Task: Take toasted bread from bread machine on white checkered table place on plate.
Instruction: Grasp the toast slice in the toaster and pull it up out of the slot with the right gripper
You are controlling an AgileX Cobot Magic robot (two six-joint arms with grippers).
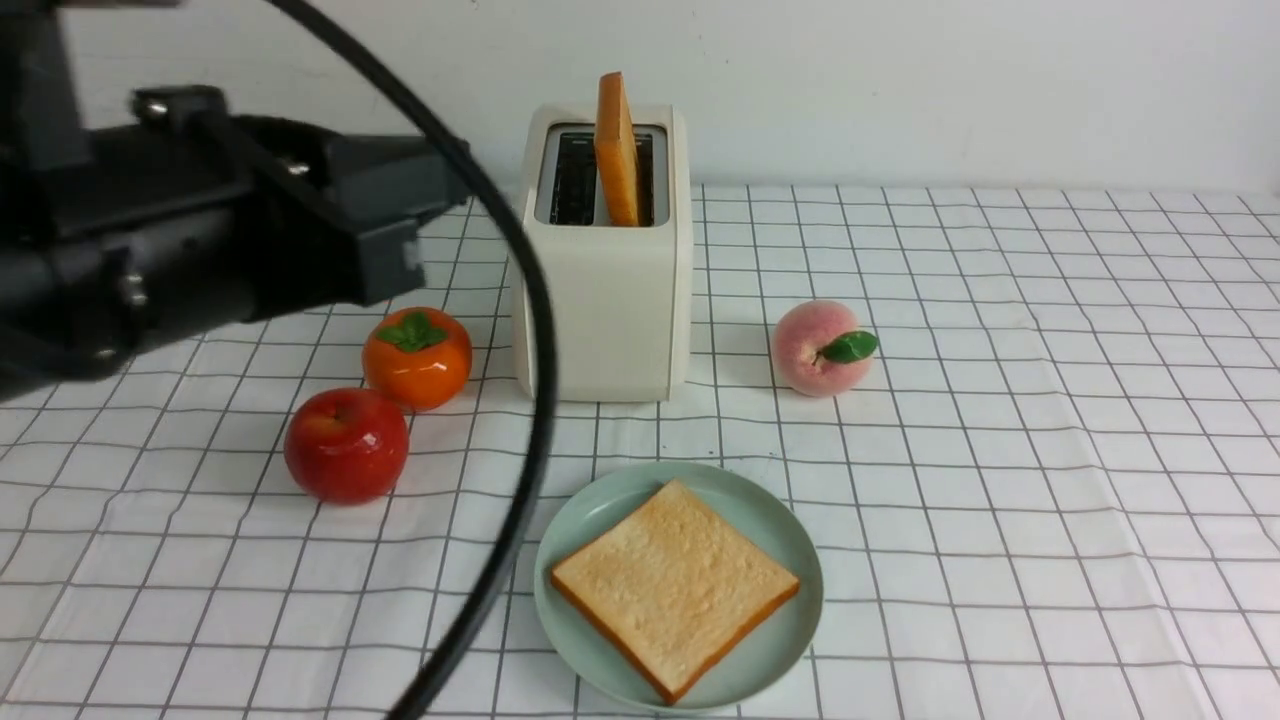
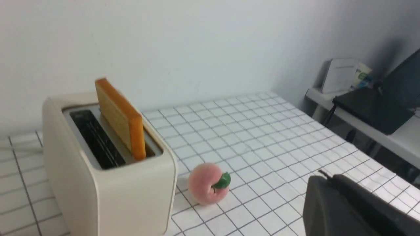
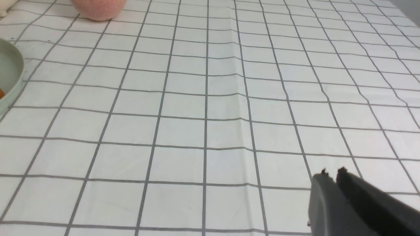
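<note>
The cream bread machine (image 1: 610, 300) stands at the back middle of the white checkered table (image 1: 1000, 450). One slice of toasted bread (image 1: 618, 150) stands upright in its right slot; the left slot is empty. A second slice (image 1: 675, 585) lies flat on the mint-green plate (image 1: 745, 495) in front of it. In the left wrist view the bread machine (image 2: 108, 190) and its slice (image 2: 121, 118) are near. My left gripper (image 2: 328, 177) is shut and empty, raised left of the bread machine. My right gripper (image 3: 331, 172) is shut and empty above bare cloth, right of the plate's rim (image 3: 14, 75).
A red apple (image 1: 346, 445) and an orange persimmon (image 1: 417, 357) lie left of the bread machine. A peach (image 1: 818, 348) lies to its right. The left arm (image 1: 250, 220) and its black cable (image 1: 530, 400) cross the left of the front view. The wall is close behind.
</note>
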